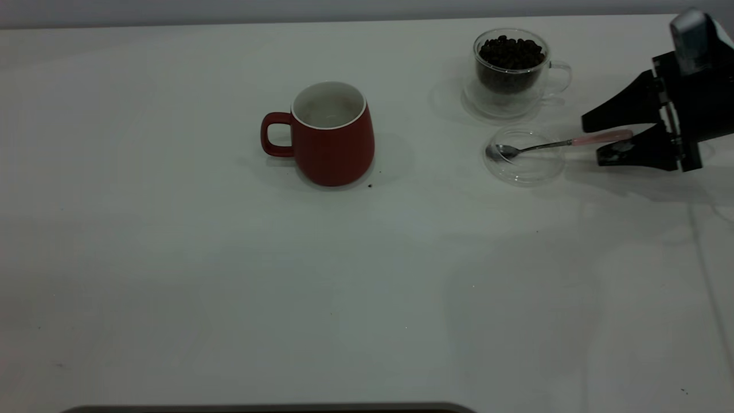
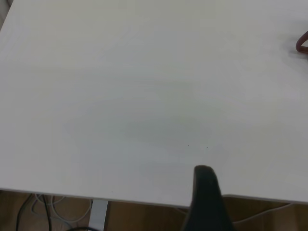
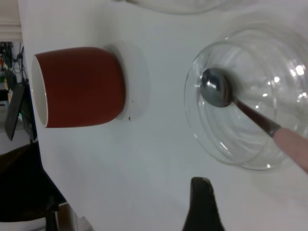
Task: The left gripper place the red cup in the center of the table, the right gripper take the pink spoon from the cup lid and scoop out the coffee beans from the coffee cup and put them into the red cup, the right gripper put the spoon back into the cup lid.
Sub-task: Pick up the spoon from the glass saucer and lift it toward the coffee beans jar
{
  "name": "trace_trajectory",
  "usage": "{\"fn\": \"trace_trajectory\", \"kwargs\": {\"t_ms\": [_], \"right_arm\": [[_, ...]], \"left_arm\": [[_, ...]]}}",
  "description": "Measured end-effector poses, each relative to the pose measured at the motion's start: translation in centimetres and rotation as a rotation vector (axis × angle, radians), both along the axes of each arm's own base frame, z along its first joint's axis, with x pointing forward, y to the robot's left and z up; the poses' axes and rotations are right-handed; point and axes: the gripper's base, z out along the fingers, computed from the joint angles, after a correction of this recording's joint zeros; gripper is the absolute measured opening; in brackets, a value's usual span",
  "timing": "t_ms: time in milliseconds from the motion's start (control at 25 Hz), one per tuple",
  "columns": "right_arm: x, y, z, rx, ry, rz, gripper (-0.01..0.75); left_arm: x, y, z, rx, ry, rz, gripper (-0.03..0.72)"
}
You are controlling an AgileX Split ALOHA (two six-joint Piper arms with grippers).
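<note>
The red cup (image 1: pixel 332 143) stands upright mid-table with its handle pointing left; it also shows in the right wrist view (image 3: pixel 82 86), and a red sliver of it (image 2: pixel 302 43) in the left wrist view. The coffee cup (image 1: pixel 510 86), full of coffee beans (image 1: pixel 510 53), stands at the back right. In front of it lies the cup lid (image 1: pixel 524 172), with the pink spoon (image 1: pixel 550 143) resting bowl-down in it (image 3: pixel 216 89). My right gripper (image 1: pixel 593 140) is open, with the spoon's pink handle end between its fingers. My left gripper is off the exterior view; one finger (image 2: pixel 204 192) shows over the table edge.
The white table (image 1: pixel 229 275) stretches wide in front and to the left of the red cup. A small dark speck (image 1: pixel 370 186) lies by the cup's base. A dark edge (image 1: pixel 269 408) runs along the near side. Cables hang below the table edge (image 2: pixel 48 191).
</note>
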Motion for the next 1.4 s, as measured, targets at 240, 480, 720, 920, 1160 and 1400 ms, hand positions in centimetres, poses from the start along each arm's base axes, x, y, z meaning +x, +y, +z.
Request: {"fn": "trace_trajectory", "kwargs": {"t_ms": [240, 480, 720, 920, 1160, 1400], "right_arm": [[0.1, 0.4, -0.9, -0.003, 0.012, -0.035, 0.591], [0.4, 0.1, -1.1, -0.046, -0.013, -0.059, 0.591], [0.6, 0.1, -1.0, -0.043, -0.051, -0.069, 0.591], [0.9, 0.1, -0.9, -0.038, -0.075, -0.085, 0.591], [0.7, 0.1, -1.0, -0.047, -0.074, -0.062, 0.591], [0.6, 0.1, -1.0, -0.051, -0.072, -0.053, 0.514]], "left_arm": [[0.0, 0.0, 0.0, 0.0, 0.0, 0.0, 0.586], [0.0, 0.0, 0.0, 0.0, 0.0, 0.0, 0.586], [0.0, 0.0, 0.0, 0.0, 0.0, 0.0, 0.586], [0.0, 0.0, 0.0, 0.0, 0.0, 0.0, 0.586], [0.0, 0.0, 0.0, 0.0, 0.0, 0.0, 0.586], [0.0, 0.0, 0.0, 0.0, 0.0, 0.0, 0.586]]}}
